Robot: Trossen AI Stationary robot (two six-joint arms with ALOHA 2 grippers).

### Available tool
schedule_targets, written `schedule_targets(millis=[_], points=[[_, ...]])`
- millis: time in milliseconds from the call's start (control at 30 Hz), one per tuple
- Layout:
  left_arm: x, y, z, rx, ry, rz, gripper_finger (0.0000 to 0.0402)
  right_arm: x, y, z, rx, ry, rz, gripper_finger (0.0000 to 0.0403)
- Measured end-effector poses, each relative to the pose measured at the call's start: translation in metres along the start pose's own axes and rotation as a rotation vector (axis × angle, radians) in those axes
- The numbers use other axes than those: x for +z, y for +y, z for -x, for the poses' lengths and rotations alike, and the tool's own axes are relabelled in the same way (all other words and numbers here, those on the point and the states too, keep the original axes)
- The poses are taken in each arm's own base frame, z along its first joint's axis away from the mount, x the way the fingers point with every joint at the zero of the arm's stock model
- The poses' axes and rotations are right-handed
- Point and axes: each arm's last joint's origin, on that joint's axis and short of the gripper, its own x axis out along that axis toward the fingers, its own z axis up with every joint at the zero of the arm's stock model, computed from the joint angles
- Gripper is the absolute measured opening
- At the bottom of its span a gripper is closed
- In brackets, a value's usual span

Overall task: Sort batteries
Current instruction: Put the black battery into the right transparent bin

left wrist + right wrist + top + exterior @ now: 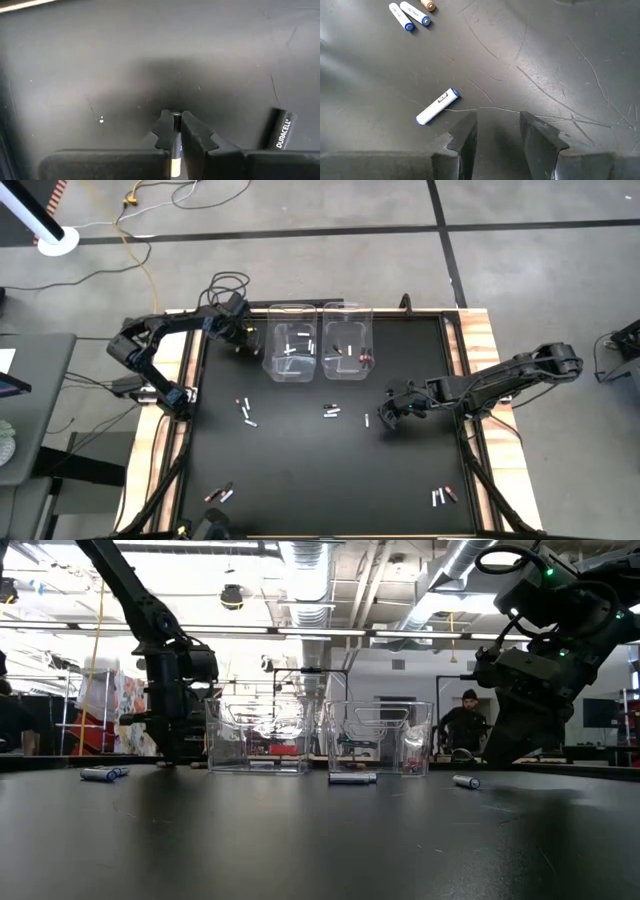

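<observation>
Both arms are dark, nearly black, built of slim tubular links joined by chunky rounded joint housings. The left arm [160,345] carries a looping black cable near its wrist. The right arm [500,380] has a boxy wrist block showing small green indicator lights in the low view. Each pincer [495,135] ends in two matte black moulded fingers [197,137] with stepped, notched inner edges and broad flat bases.

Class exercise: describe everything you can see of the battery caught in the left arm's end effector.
The battery is a slim cylinder with a dark upper part and a paler, gold-toned lower part, its small metal tip just showing. It is pinched between the shut fingers of the left end effector, close above the black table. Most of its body is hidden.
</observation>
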Motion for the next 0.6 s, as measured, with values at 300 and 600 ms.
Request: schedule_targets(millis=[300, 600], points=[[0.001, 0.001, 0.017, -0.034, -0.032, -0.023, 0.0009, 0.000, 0.000, 0.000, -0.002, 0.002, 0.003, 0.0163], [0.000, 0.008, 0.039, -0.040, -0.073, -0.065, 0.0009, 0.000, 0.000, 0.000, -0.002, 0.002, 0.003, 0.0163]])
